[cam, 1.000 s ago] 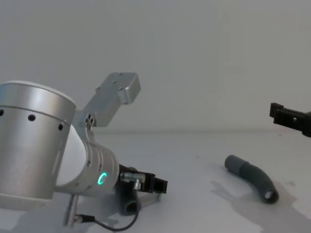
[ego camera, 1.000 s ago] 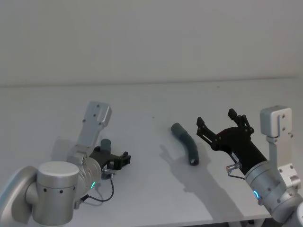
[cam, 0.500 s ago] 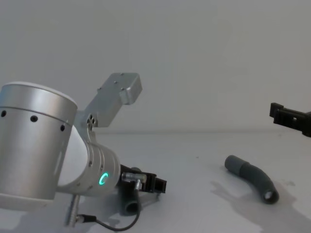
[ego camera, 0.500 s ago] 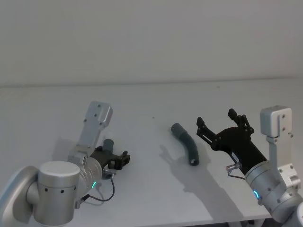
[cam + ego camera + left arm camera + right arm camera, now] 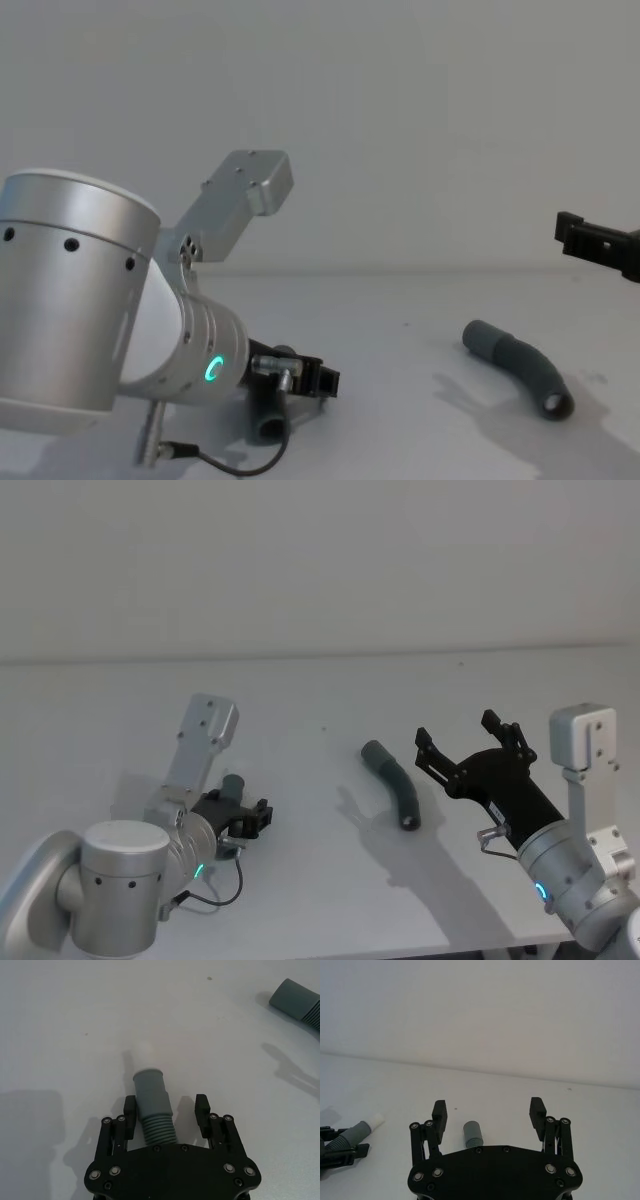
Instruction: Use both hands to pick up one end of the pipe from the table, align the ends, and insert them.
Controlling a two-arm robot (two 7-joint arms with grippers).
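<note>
Setting: robotics lab or test bench. Evidence: plain white matte table (image 5: pixel 300 695); bare pale wall (image 5: pixel 320 560) directly behind it; silver left arm (image 5: pixel 115 885) and right arm (image 5: pixel 565 875), each with a glowing status ring, reaching over it.

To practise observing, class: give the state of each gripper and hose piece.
Dark grey ribbed white-tipped hose piece: on white table, ungripped.
Curved dark grey hose piece: lying free.
Black two-fingered left gripper: open, astride white-tipped piece.
Black two-fingered right gripper: open, empty.

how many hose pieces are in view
2. One dark grey ribbed hose piece, white-tipped, sits between the left gripper's open jaws; the other, curved, lies loose before the right gripper.
</note>
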